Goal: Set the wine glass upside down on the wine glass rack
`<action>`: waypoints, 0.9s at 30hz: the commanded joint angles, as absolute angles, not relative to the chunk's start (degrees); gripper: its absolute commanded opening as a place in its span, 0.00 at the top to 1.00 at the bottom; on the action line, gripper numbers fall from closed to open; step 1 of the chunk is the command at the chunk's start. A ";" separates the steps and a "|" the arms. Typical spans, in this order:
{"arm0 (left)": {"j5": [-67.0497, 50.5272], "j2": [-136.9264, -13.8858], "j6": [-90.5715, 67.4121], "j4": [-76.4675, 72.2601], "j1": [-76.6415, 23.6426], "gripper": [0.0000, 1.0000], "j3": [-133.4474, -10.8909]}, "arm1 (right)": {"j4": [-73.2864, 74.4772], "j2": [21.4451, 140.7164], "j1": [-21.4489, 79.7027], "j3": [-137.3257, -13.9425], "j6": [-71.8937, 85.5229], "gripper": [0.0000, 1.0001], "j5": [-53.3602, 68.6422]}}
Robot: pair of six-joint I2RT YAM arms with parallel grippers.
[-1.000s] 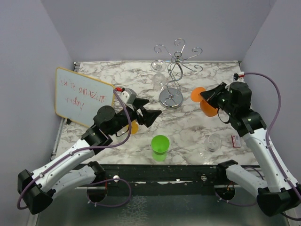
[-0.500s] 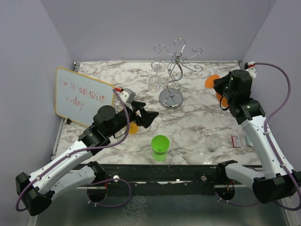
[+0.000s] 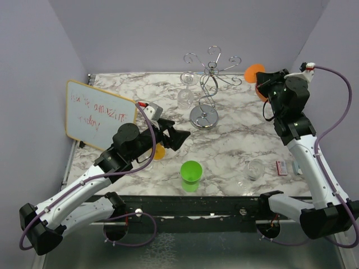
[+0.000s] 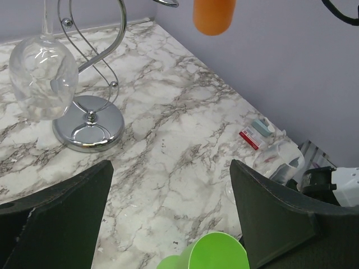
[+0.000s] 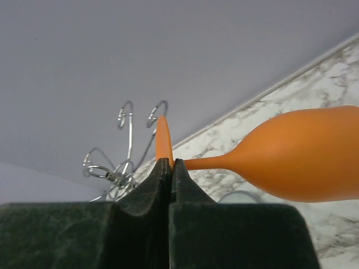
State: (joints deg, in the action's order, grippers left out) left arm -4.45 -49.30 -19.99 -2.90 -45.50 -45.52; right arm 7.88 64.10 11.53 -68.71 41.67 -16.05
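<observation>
My right gripper is shut on the stem of an orange wine glass and holds it high at the back right, level with the rack's arms and apart from them. Its bowl also shows in the left wrist view. The chrome wine glass rack stands at the back centre on its round base. A clear wine glass hangs upside down on its left side. My left gripper is open and empty above the table, left of the rack.
A green cup stands near the front centre. A clear glass and a small red and white box lie at the front right. A whiteboard leans at the left. An orange object lies under my left arm.
My right arm has lifted the orange glass and carried it back and to the right, from lower down on the right to beside the rack's top arms. My left arm has barely moved.
</observation>
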 commanded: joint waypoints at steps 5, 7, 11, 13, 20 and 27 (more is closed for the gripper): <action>-4.41 -49.01 -21.39 -1.85 -45.53 0.14 -46.90 | -5.06 65.82 11.34 -68.34 45.75 0.99 -0.93; -4.47 -48.82 -21.57 -1.84 -45.53 0.14 -46.77 | -6.14 66.34 11.29 -68.26 46.75 0.99 1.83; -4.45 -48.65 -22.01 -2.27 -45.54 0.14 -46.51 | -5.12 68.23 11.21 -68.55 49.27 0.99 4.74; -4.52 -48.63 -22.19 -2.53 -45.56 0.14 -46.43 | -5.60 69.06 11.29 -68.12 50.42 0.99 6.69; -4.40 -48.30 -22.40 -2.26 -45.55 0.14 -46.21 | -5.34 69.50 11.23 -67.62 50.57 0.99 11.11; -4.20 -48.13 -21.81 -1.01 -45.52 0.14 -46.96 | 2.41 70.77 11.28 -71.52 48.37 0.99 15.65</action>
